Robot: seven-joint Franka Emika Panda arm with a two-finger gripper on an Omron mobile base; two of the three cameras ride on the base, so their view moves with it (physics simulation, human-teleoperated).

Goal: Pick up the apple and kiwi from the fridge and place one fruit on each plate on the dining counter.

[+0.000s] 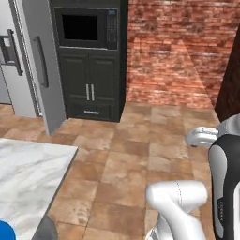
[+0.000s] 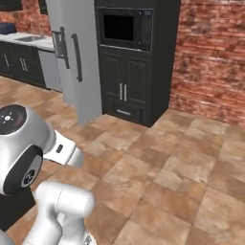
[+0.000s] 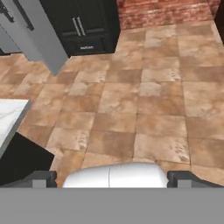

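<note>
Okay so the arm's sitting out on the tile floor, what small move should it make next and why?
Probably drive the base toward the tall silver-grey fridge, ahead and left. Its right door looks open, bare tiled floor lies between, and the open gripper holds nothing. The white marble dining counter and bright blue plate sit at its left.

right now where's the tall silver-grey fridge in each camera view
Left base view: the tall brushed silver-grey fridge fills the upper left, dark handles facing right.
Right base view: it stands at upper left of centre, between the wall counter and the oven cabinet.
Hand view: its lower corner shows at the top left.
Shared landmark: the black oven cabinet with twin silver door handles right beside it.
</note>
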